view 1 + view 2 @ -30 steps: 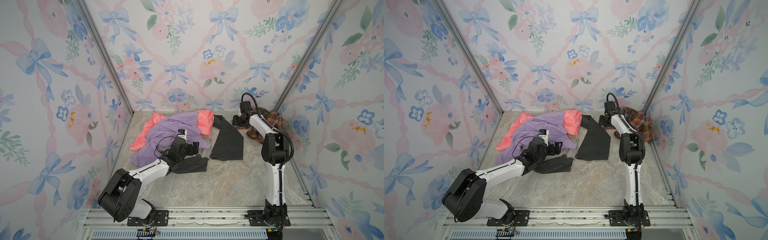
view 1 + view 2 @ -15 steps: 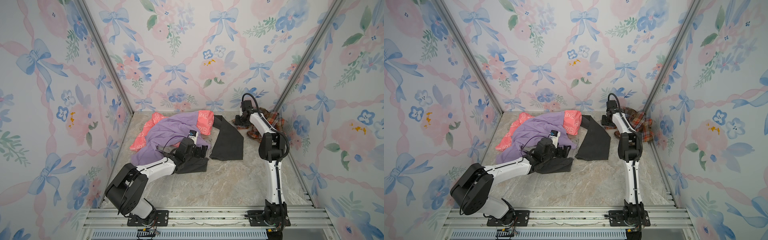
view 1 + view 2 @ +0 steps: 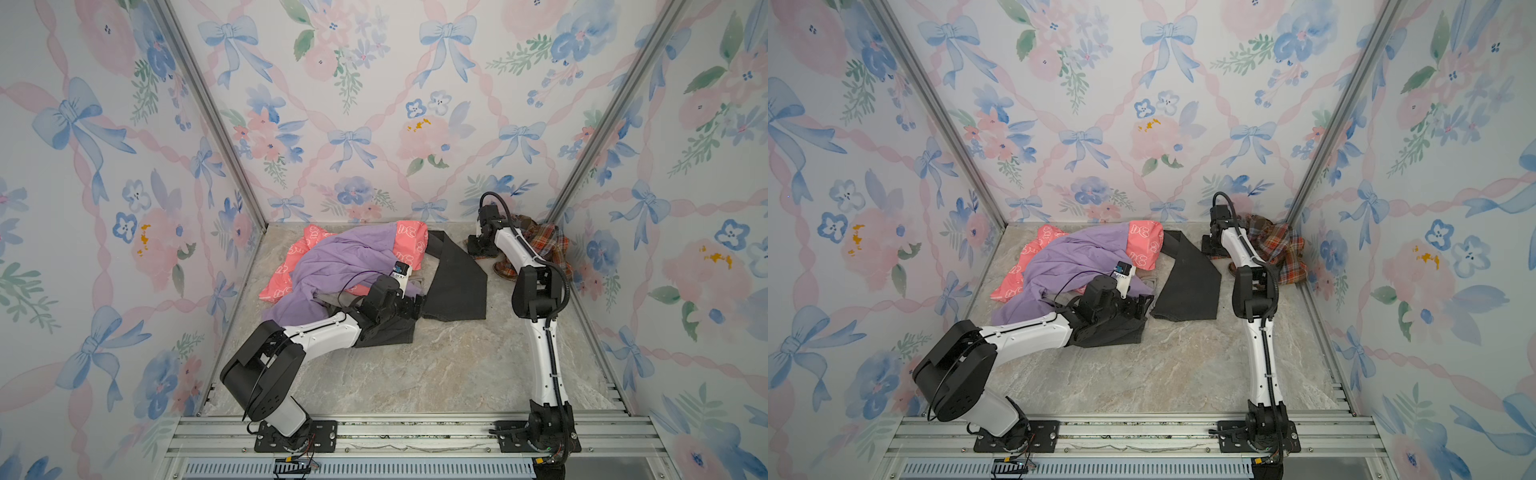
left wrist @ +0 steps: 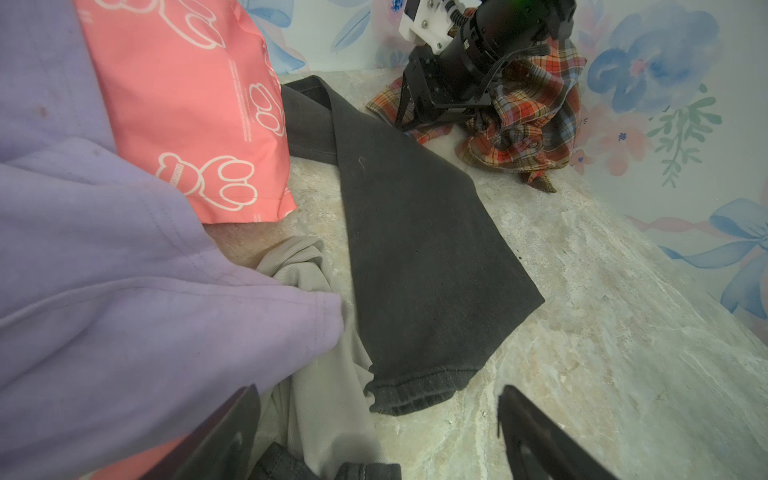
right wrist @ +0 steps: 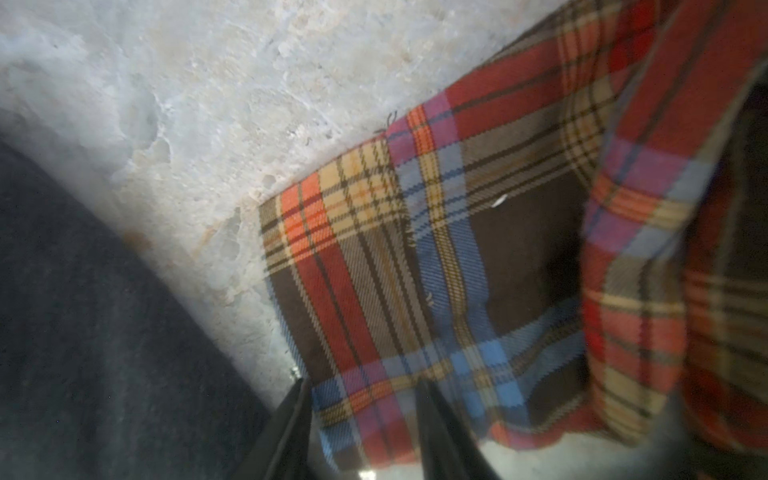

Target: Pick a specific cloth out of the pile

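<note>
Dark-grey garment (image 3: 457,286) lies just beside the plaid cloth (image 3: 548,245).

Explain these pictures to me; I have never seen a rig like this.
Two robot arms, left and right, are mounted at a marble table's near edge, each ending in a two-finger gripper. Two pictures look down on the whole scene; two come from cameras on the wrists. On the table lies a pile of garments: lilac, coral-pink, beige, dark grey. A plaid shirt lies apart in the far right corner. The left gripper is open by the pile, holding nothing. The right gripper has its jaws either side of the shirt's edge, not yet pinched shut.
</note>
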Available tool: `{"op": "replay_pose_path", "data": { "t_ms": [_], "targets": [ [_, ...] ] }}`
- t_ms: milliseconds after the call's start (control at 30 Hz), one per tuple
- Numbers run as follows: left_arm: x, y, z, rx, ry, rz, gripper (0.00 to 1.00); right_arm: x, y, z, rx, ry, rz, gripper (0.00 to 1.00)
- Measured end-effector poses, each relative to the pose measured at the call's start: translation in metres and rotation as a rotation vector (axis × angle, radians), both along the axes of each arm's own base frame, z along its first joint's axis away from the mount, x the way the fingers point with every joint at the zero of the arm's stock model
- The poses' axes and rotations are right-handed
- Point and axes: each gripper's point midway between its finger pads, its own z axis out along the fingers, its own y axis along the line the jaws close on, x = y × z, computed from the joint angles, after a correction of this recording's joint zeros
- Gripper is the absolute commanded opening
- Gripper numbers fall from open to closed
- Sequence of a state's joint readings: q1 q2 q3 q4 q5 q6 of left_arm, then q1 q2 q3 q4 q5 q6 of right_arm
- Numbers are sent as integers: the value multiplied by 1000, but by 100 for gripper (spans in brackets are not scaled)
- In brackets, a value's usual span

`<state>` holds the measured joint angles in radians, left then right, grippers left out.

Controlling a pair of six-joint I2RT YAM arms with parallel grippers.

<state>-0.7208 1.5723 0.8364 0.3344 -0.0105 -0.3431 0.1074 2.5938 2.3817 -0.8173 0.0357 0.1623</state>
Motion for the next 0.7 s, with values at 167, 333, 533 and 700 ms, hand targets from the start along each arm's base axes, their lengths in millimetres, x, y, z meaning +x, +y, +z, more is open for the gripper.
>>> {"op": "replay_pose_path", "data": {
  "t_ms": [167, 333, 533, 700],
  "targets": [
    [0, 0, -1, 2, 2, 0, 91, 0, 1, 0, -2, 13, 9, 36],
    [0, 0, -2, 3, 4, 0, 91, -2, 1, -1, -3, 39, 13, 38],
    [0, 0, -2, 3, 4, 0, 90, -8, 2, -6, -7, 71, 22, 40],
    [0, 0, -2, 3, 4, 0, 90, -8, 3, -6, -15, 84, 27, 36]
  ]
}}
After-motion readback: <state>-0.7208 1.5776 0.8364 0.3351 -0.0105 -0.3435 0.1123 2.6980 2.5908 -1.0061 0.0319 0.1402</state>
